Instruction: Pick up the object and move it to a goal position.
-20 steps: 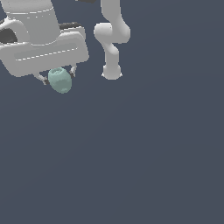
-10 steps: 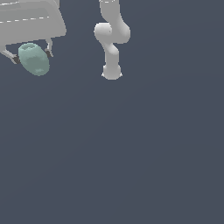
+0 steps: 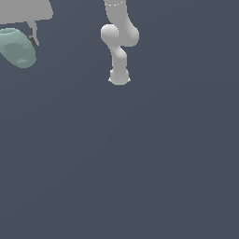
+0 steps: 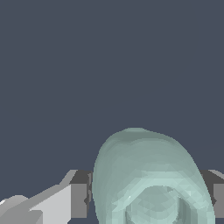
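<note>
The arm [image 3: 119, 44] is smooth white with rounded, bulbous joints; the gripper [image 4: 148, 199] has white fingers [image 4: 52, 203] with dark grey pads.

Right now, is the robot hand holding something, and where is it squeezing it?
Yes. The gripper holds the teal-green lump, fingers pressing its two opposite sides.

Legible text, labels, brands, numbers, signs: none in either view. The object [image 3: 17, 47], the white arm [image 3: 119, 42], the claw [image 4: 148, 201] and the plain grey surface [image 3: 140, 163] all carry blank, unmarked faces.
</note>
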Motion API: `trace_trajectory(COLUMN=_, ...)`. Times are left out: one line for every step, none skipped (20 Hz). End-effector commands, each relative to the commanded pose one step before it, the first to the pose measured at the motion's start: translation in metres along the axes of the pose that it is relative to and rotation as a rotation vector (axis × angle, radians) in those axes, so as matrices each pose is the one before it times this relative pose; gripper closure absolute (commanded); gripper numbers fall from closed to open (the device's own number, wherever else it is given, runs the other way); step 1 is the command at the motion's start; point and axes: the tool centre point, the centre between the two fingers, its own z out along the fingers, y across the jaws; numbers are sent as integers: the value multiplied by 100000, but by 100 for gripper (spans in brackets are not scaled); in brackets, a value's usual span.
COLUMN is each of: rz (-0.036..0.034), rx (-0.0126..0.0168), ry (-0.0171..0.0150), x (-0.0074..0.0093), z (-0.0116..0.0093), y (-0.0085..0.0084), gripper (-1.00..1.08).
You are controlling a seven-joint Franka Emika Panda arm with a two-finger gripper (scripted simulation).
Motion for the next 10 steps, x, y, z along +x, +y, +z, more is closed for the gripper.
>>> trace_trajectory(rz=-59, rx=22, ry=-17, x=-115, z=-498, y=316, gripper=108)
trace_trajectory(rz=0, rx=0, ry=0, x=-33, z=-139, y=95, gripper=108)
trace_trajectory(rz=0, rx=0, ry=0, x=-27, z=-120, y=82, gripper=108)
trace_trajectory(rz=0, rx=0, ry=0, x=-22, z=-102, y=70, gripper=108)
trace_trajectory(rz=0, rx=0, ry=0, x=-18, z=-84, y=58, gripper=108)
trace_trajectory(rz=47, rx=-10, ry=-5, x=-35, z=-71, y=62, gripper=108)
trace_trajectory(rz=0, rx=0, ry=0, x=-11, z=-52, y=36, gripper=108)
trace_trajectory(rz=0, rx=0, ry=0, x=-7, z=-37, y=26, gripper=108)
trace_trajectory(rz=0, rx=0, ry=0, x=-4, z=-22, y=15, gripper=108)
trace_trajectory(rz=0, rx=0, ry=0, x=-1, z=-7, y=5, gripper=108)
